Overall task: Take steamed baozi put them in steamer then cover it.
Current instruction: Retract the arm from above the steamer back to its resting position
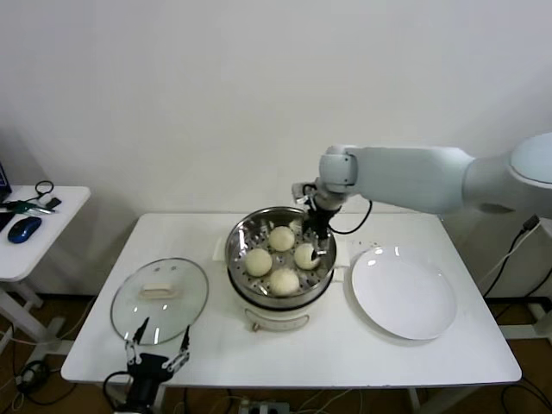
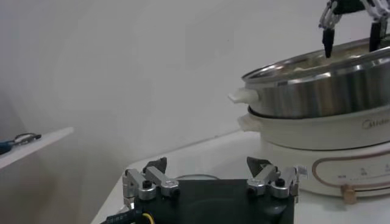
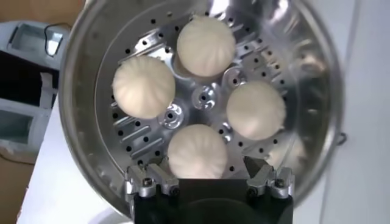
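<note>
Table: 4 baozi in steamer, uncovered.

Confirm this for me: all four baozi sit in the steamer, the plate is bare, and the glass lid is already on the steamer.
Not quite. The glass lid lies on the table left of the steamer, as the head view shows. The rest holds: four baozi sit in the steamer, and the plate is bare.

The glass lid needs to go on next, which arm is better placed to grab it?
Left, probably. Its open end effector sits beside the glass lid; the right end effector hangs over the steamer.
</note>
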Tool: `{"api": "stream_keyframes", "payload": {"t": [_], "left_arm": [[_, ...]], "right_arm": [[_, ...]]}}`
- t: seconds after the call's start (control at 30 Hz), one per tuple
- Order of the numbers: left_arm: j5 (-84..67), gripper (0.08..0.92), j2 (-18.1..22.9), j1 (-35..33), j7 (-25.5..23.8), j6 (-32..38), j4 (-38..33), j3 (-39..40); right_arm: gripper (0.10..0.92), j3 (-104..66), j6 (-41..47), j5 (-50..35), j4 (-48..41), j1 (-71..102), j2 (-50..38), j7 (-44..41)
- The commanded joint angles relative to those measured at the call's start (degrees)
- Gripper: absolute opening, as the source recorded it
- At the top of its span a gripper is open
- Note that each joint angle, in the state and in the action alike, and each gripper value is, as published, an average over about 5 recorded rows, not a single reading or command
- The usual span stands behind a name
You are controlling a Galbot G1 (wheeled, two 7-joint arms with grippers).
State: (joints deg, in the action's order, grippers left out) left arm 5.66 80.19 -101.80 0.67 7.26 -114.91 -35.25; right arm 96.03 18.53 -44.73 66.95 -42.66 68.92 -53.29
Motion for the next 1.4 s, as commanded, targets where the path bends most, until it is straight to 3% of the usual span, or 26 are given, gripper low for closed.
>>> {"api": "stream_keyframes", "payload": {"t": [0.03,0.3,0.67,1.03,1.4], "left_arm": [[1.19,0.823,0.25,0.81,0.04,-0.08,0.52,0.02],[2.42,0.823,1.74,2.96,0.06,-1.30,-0.17,-0.10],[5.40,0.823,3.49,5.25,0.09,-2.80,-1.12,-0.58],[11.56,0.823,4.35,7.53,1.29,-3.60,-1.99,-0.75],[35.03,0.823,2.03,8.91,2.57,-7.03,-2.98,-3.00]], "right_arm": [[0.823,-7.15,-4.33,-0.43,3.63,-1.22,-9.91,3.18],[0.823,-10.16,-17.86,-6.21,11.71,2.85,-23.62,25.73],[0.823,-42.90,-26.76,-4.10,18.10,35.60,-37.46,41.32],[0.823,-86.74,-26.21,0.38,24.01,78.38,-39.43,46.52],[0.823,-117.06,-25.36,7.99,27.50,108.14,-28.45,45.23]]}}
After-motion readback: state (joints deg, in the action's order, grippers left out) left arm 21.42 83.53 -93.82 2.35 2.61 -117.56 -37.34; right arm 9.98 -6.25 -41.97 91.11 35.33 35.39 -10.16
